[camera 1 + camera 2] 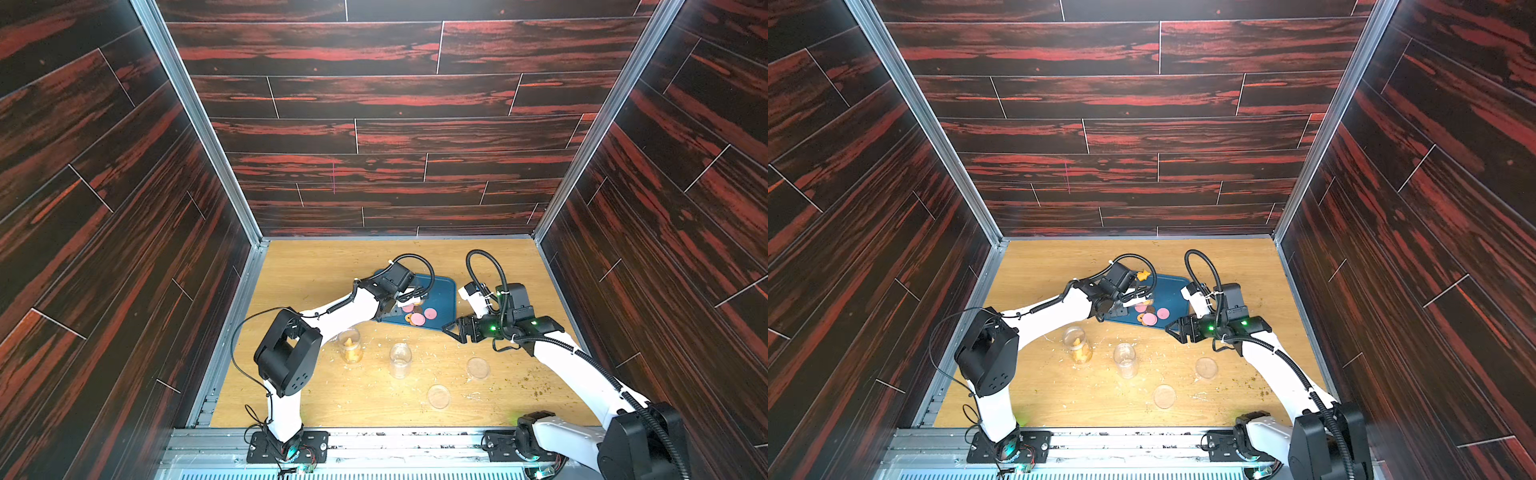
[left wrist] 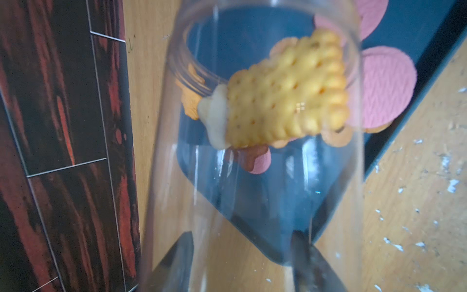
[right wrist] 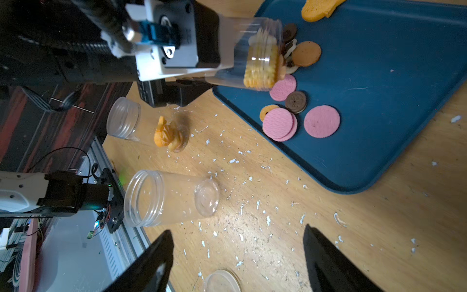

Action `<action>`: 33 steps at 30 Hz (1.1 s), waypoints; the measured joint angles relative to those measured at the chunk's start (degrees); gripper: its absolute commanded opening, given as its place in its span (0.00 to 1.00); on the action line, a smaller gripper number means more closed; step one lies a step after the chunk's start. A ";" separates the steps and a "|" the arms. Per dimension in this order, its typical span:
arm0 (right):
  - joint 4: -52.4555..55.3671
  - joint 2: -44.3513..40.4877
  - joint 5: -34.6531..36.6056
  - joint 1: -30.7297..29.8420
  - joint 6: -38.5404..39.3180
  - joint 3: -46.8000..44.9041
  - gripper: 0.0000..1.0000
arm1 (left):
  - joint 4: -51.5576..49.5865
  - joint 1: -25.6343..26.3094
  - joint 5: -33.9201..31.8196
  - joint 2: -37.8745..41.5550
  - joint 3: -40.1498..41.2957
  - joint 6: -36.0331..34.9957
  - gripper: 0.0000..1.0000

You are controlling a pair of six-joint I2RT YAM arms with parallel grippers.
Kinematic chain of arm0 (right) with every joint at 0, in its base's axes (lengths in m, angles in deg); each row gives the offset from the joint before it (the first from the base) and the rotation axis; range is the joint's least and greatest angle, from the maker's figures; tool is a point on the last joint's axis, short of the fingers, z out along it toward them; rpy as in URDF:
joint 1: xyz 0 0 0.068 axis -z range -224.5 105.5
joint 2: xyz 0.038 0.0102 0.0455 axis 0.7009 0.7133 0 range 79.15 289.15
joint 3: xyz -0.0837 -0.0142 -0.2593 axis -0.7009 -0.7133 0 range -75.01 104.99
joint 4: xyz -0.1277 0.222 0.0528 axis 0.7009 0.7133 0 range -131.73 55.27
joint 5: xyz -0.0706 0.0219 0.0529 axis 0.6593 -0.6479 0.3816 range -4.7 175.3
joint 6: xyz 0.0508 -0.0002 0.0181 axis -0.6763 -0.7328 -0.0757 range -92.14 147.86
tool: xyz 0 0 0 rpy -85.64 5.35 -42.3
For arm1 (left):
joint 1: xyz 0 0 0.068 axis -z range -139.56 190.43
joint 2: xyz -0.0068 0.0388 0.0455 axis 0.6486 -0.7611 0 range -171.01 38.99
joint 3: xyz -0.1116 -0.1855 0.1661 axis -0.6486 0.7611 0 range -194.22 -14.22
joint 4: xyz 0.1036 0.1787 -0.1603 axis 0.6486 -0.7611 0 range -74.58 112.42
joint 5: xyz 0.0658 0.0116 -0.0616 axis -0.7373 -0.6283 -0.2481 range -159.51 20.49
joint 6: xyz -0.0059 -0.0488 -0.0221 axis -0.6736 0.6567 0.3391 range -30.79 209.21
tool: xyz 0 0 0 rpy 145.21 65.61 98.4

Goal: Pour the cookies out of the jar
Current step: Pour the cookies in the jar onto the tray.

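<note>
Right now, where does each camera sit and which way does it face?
Both top views: high behind the arms' bases, looking down on the table; the left arm and right arm show.
Left wrist: looks through the held jar at cookies and blue tray; tips of the left gripper show.
Right wrist: low, facing tray and jar; open right gripper and left arm show.
Shared: both wrist views show jar, cookies, tray.

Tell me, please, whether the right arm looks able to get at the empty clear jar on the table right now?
Probably yes: the right gripper has open, empty jaws, with only crumb-strewn table between it and the empty clear jar. The left arm is off over the blue tray.
</note>
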 measured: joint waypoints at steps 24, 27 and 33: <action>1.29 -1.07 0.33 0.00 -0.66 0.35 0.84 | 0.04 0.72 0.37 -6.45 -4.44 0.17 0.31; 1.22 -1.07 0.31 0.00 -0.68 0.35 0.84 | -0.20 0.59 0.42 -6.45 -4.46 0.33 0.31; 1.22 -1.07 0.31 0.00 -0.68 0.35 0.84 | -0.22 0.83 0.37 -6.45 -4.50 0.20 0.31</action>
